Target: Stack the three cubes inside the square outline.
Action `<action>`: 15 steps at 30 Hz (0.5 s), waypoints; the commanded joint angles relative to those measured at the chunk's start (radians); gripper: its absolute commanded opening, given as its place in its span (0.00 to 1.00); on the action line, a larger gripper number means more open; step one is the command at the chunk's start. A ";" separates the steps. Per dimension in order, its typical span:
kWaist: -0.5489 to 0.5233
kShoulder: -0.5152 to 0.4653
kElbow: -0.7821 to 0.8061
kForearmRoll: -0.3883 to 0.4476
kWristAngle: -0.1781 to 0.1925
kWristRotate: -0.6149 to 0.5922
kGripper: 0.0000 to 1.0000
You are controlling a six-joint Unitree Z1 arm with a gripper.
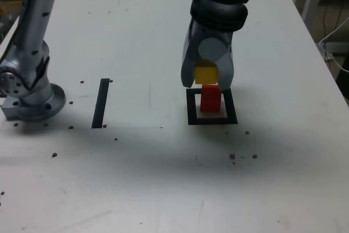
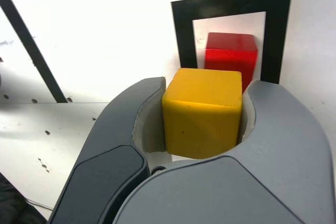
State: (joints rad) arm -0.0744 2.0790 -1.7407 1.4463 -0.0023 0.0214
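The matte yellow cube [image 1: 206, 73] is up in the grey gripper [image 1: 208, 75], pinched between its two curved fingers! It hangs over the flat black square outline [image 1: 192, 120], our landmark. Inside that outline sits the matte red cube [image 1: 210, 102], standing on the white centre. And beside the outline, well apart toward the exterior view's left, lies a straight black strip [image 1: 101, 103].

The yellow cube [image 2: 202, 113] is hiding part of the red cube [image 2: 231, 53] in the wrist view.
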 commanded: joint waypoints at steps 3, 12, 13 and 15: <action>-0.001 0.015 -0.011 -0.003 -0.003 0.020 0.28; -0.001 0.030 -0.021 -0.004 -0.004 0.046 0.28; -0.001 0.031 -0.023 -0.004 -0.005 0.049 0.28; -0.001 0.036 -0.026 -0.004 -0.007 0.054 0.28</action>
State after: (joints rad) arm -0.0745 2.1057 -1.7595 1.4434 -0.0060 0.0703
